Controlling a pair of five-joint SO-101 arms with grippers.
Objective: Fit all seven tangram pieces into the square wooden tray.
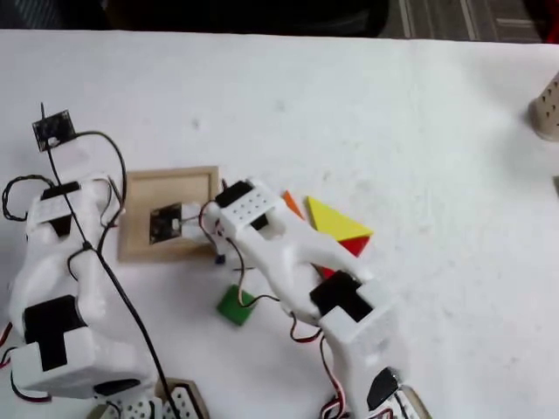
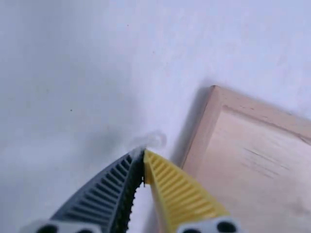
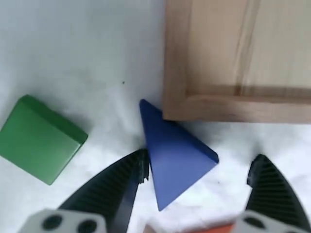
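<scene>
Your left pincer (image 2: 144, 162) hung with its grey and yellow fingers pressed together on nothing. It sat low over the white desk (image 1: 393, 113), just outside one corner of the square wooden tray (image 1: 166, 179), seemingly parked there to leave the tray free for the other arm. The tray lay flat between the two arms, and what showed of its floor was bare wood, so the job looked barely begun.

At the tray's corner nearest the right arm, your right pincer (image 3: 200, 165) stood wide open and gripped nothing, one black finger to each side of the blue triangle (image 3: 177, 155). The straddle suggested a grasp being lined up. That triangle lay flat on the desk outside the tray, one tip just beside the frame; whether it touched could not be told. The frame was the likely obstacle, since it left little room to push forward, and its raised rim had to be cleared before the piece could go in.

The green square (image 1: 234, 305) lay near, toward the right arm's base. Further right, the yellow triangle (image 1: 336, 221), an orange piece (image 1: 293, 203) and a red piece (image 1: 356, 246) clustered at that arm's far side, partly hidden beneath it. A perforated object (image 1: 547, 109) stood at the desk's right edge, well apart.
</scene>
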